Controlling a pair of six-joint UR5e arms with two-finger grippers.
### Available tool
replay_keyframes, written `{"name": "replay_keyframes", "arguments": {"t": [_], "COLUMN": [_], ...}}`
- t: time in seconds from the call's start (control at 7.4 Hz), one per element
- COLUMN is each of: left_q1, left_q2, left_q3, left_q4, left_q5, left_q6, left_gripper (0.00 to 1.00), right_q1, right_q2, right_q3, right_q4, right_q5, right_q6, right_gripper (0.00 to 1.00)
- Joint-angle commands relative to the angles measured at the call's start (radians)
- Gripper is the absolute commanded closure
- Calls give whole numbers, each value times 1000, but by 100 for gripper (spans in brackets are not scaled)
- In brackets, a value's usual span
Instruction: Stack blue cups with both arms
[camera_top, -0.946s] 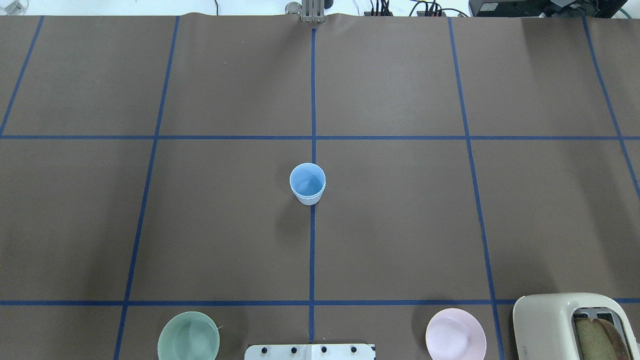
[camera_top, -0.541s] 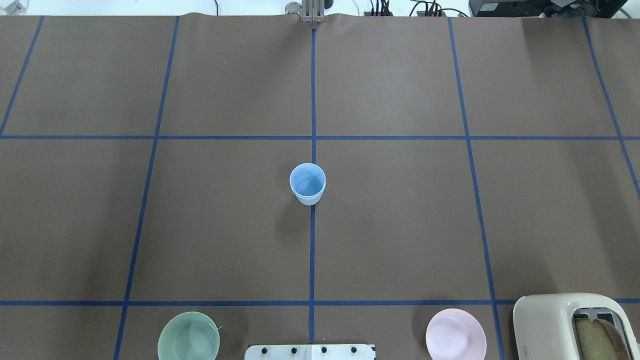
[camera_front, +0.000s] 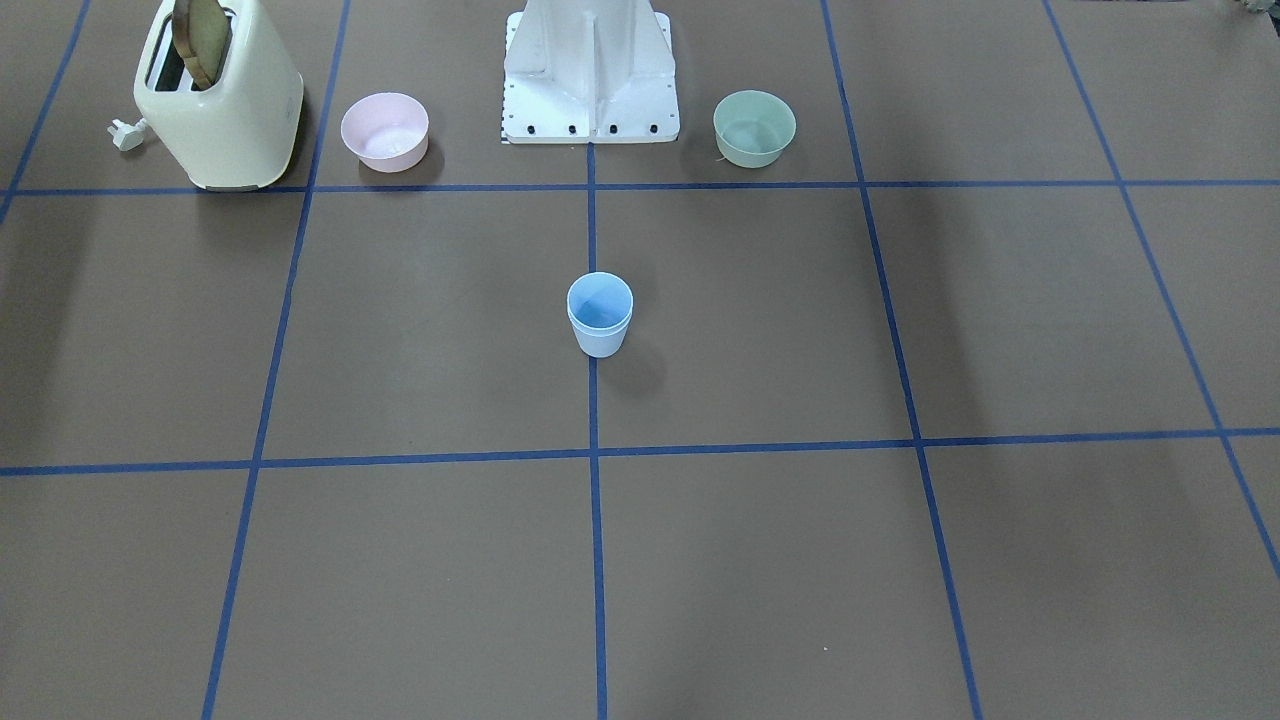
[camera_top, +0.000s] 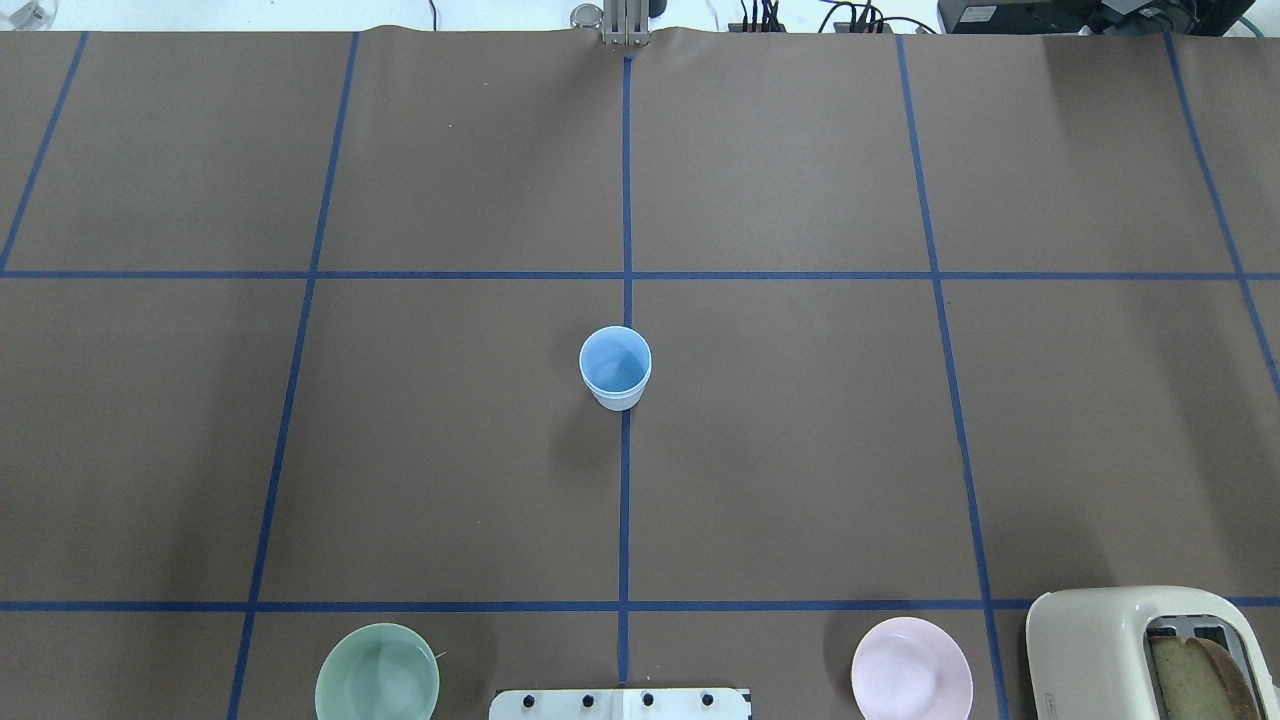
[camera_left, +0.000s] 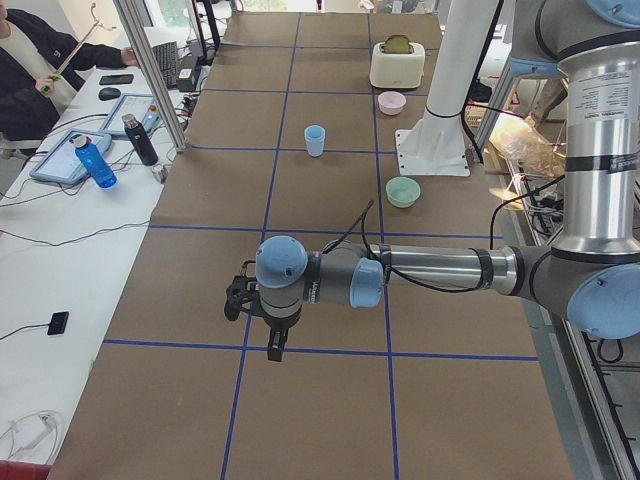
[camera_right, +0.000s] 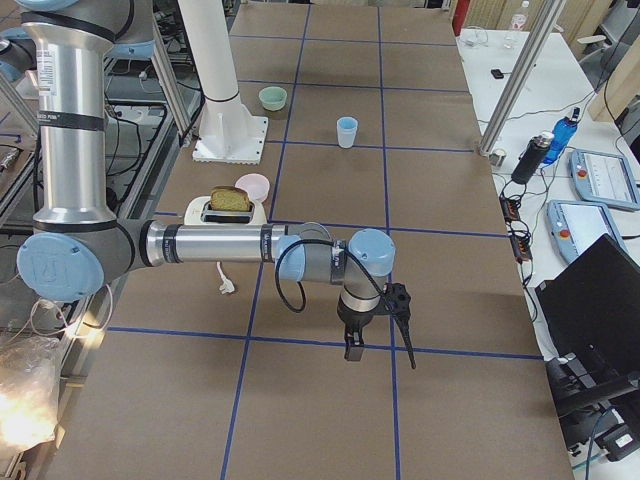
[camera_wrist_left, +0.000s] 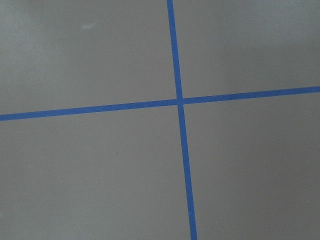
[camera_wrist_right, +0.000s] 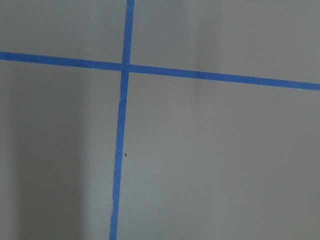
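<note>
Dead centre of the overhead view, astride the vertical blue tape line: the blue cups, upright, mouths up. Judging by the doubled rim in the front-facing view, nested one inside the other and reading almost as a single tumbler. No other blue cup in sight on the table.

Nothing gripping or touching the stack. Left gripper low in the middle of the left side view, hanging fingers-down over a tape crossing, well apart from the cups at upper centre of that frame. Right gripper low in the centre of the right side view, likewise pointing down over the brown surface, with the cups far off near the top. Carrying nothing, so far as visible. Open or closed: impossible to tell from these side views. In both wrist views only brown table and crossing tape, no fingers, no cup.

Along the lower edge of the overhead view, away from the stack: green bowl at lower left, pink bowl at lower right, toaster in the lower-right corner, white base pedestal at bottom centre.

Judged from all this: stacking done, release done, both arms clear. Probably nothing left beyond parking the arms.
</note>
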Motion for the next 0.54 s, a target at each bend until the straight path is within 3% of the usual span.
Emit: {"name": "replay_keyframes", "arguments": {"t": [0.0,0.41], "left_q1": [0,0], "left_q2": [0,0], "left_q3": [1,-5], "left_q4": [0,-2], "left_q5": [15,58], "left_q6": [0,-2], "left_gripper": [2,2], "right_q1": [0,0], "right_q2": [-1,-2], "right_q3": [-4,-2], "right_q4": [-1,-1], "right_q5": [4,5], "right_q6": [0,0], "right_gripper": [0,0]}}
